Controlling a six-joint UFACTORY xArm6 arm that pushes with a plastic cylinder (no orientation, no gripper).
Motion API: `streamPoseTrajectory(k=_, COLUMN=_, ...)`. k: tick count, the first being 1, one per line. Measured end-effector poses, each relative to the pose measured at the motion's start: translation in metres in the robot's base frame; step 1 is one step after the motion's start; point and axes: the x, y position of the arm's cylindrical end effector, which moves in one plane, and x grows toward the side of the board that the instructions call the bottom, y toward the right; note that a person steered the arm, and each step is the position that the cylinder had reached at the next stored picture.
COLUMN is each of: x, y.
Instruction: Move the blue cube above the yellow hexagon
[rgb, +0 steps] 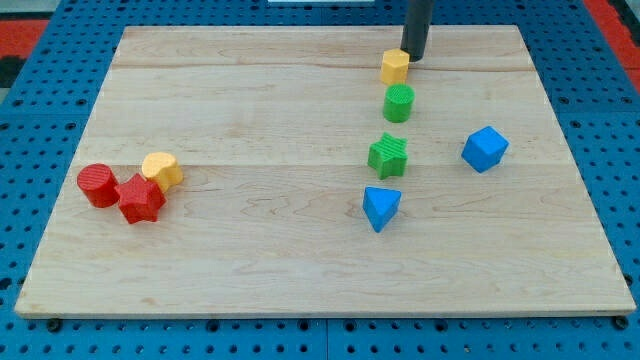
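Observation:
The blue cube (485, 149) sits on the wooden board at the view's right, apart from the other blocks. The yellow hexagon (395, 67) lies near the view's top, right of centre. My tip (415, 58) stands just to the right of the yellow hexagon, touching or nearly touching its upper right side. The tip is well above and to the left of the blue cube.
A green cylinder (398, 103) lies just below the yellow hexagon, a green star (388, 155) below that, and a blue triangle (381, 208) lower still. At the view's left a red cylinder (98, 185), a red star-like block (141, 198) and a second yellow block (162, 170) cluster together.

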Motion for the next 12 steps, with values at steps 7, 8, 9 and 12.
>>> streamPoseTrajectory(k=7, x=0.127, y=0.039)
streamPoseTrajectory(k=8, x=0.128, y=0.021)
streamPoseTrajectory(k=9, x=0.139, y=0.022)
streamPoseTrajectory(k=12, x=0.142, y=-0.031)
